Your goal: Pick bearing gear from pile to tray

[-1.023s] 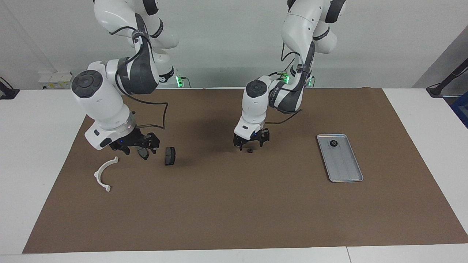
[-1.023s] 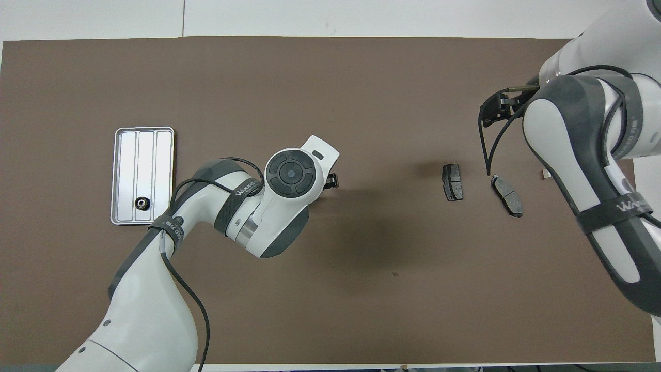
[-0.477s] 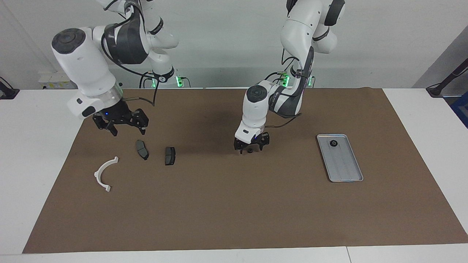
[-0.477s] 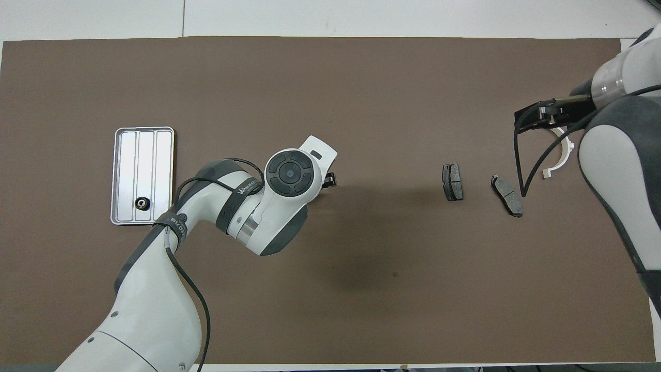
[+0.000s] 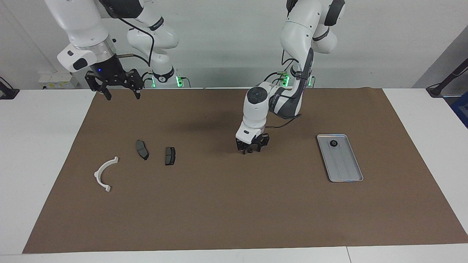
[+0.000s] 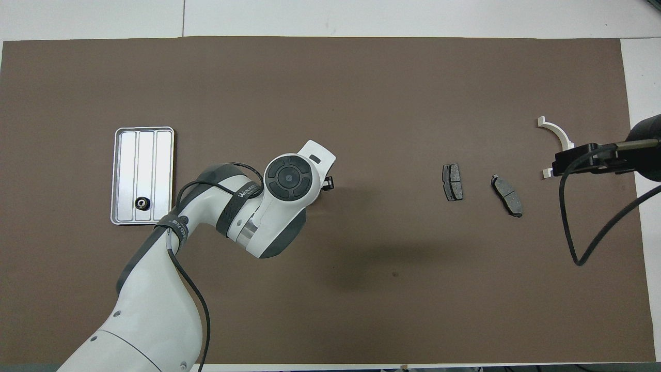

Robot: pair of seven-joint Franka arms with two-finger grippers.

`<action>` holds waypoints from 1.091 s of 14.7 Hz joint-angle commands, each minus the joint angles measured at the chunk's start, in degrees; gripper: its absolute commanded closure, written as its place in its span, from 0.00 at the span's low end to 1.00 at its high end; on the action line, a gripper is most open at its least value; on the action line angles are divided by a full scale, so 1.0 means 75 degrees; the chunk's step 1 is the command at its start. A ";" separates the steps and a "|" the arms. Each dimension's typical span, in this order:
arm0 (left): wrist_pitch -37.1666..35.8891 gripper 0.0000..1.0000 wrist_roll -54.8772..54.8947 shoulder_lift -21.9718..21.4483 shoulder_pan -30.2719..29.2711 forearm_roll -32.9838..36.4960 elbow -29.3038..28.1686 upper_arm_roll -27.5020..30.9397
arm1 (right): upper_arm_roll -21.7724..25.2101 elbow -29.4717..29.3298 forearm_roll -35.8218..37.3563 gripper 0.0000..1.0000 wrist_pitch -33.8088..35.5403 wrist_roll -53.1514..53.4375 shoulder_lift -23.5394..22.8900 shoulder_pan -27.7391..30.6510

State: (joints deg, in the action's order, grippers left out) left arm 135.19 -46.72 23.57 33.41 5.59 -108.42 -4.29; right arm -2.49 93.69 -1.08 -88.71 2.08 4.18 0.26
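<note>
I have the left gripper (image 5: 250, 149) down at the brown mat (image 5: 234, 204) near the middle of the worktop, straddling a small black round bearing gear (image 5: 250, 150). From across the worktop the fingers sit one on each side of the piece, but I cannot tell whether they have clamped onto it or only bracket it. From overhead the wrist hides the piece and only a finger tip shows.

The piece lies on the mat about midway between the two long edges, well apart from the shallow silver-grey metal tray (image 5: 351, 178) toward the left arm's end. One black round gear (image 5: 333, 143) already sits in the tray, at the end nearer the robots.

Handling judgement: small, rigid, probably metal, so light for the arm yet dense for its size. A smooth round rim could slip or roll out sideways. I would take it across its full width, low, fingers square to the rim. Not fragile.

Two dark grey brake-pad-shaped pieces (image 5: 170, 156) and a white semicircular plastic arc (image 5: 103, 174) lie toward the right arm's end. The right gripper (image 5: 117, 91) is moving, raised high over the mat there, fingers spread and carrying nothing.
</note>
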 commanded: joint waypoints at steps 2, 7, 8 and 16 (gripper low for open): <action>-0.0129 1.00 -0.0087 -0.0038 -0.0084 0.0087 0.0168 0.0044 | -0.0031 0.0235 -0.0043 0.00 0.0086 -0.0114 0.0099 0.0082; -0.2645 1.00 0.0928 -0.0783 -0.1018 -0.0168 0.1260 -0.0049 | -0.0019 0.0235 0.0224 0.00 -0.0008 -0.0090 0.0087 0.0071; -0.3230 1.00 0.1838 -0.1310 -0.1416 -0.0658 0.1260 -0.0003 | -0.0031 0.0223 0.0400 0.00 -0.0020 -0.0102 0.0087 0.0024; -0.3115 1.00 0.7762 -0.2509 -0.4839 -0.1061 -0.0035 0.0091 | -0.0043 0.0223 0.0636 0.00 0.0039 -0.0114 0.0087 0.0000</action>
State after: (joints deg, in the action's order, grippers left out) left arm 102.64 6.55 5.78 -0.32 -1.32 -100.62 -2.84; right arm -2.62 94.57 3.06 -88.10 2.08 4.28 0.18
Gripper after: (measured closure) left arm 0.762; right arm 0.000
